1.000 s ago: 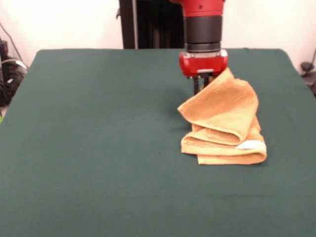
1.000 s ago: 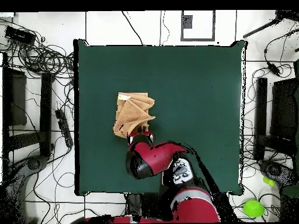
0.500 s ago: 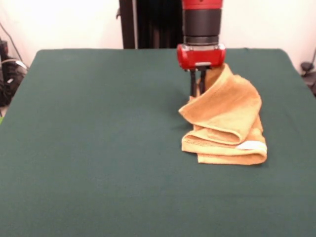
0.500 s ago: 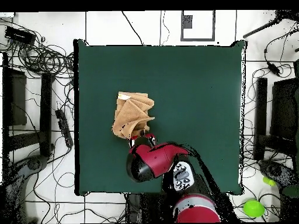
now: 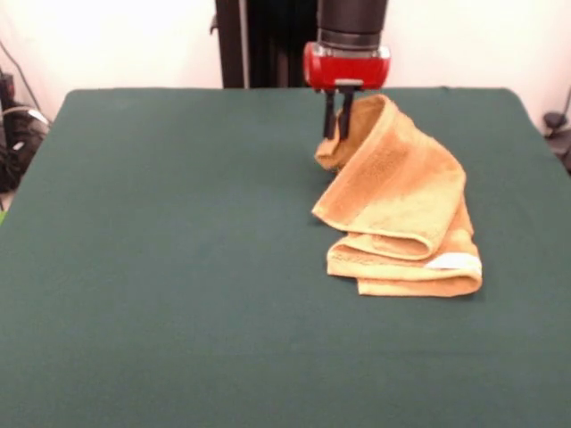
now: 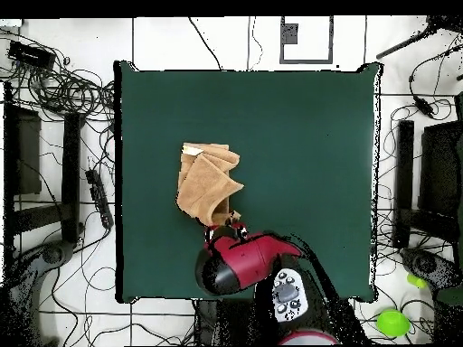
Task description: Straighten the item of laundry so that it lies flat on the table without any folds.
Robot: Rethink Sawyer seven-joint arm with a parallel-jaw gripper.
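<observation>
Green felt is covering the table [image 5: 161, 267]; right of centre, the gripper [image 5: 336, 120] is pinching a raised towel [image 5: 401, 214] corner between nearly closed jaws. Pulling it slowly outward, staying low, should unroll the folds.

Overhead, the towel [image 6: 206, 181] is lying left of centre, its long axis running top to bottom.

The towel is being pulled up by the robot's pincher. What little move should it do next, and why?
Probably keep drawing that pinched edge up and away from the pile. The gripper is shut on one edge of the towel, but the rest lies folded in layers on the table, with the white label at the bottom fold. More pull should open those folds.
</observation>
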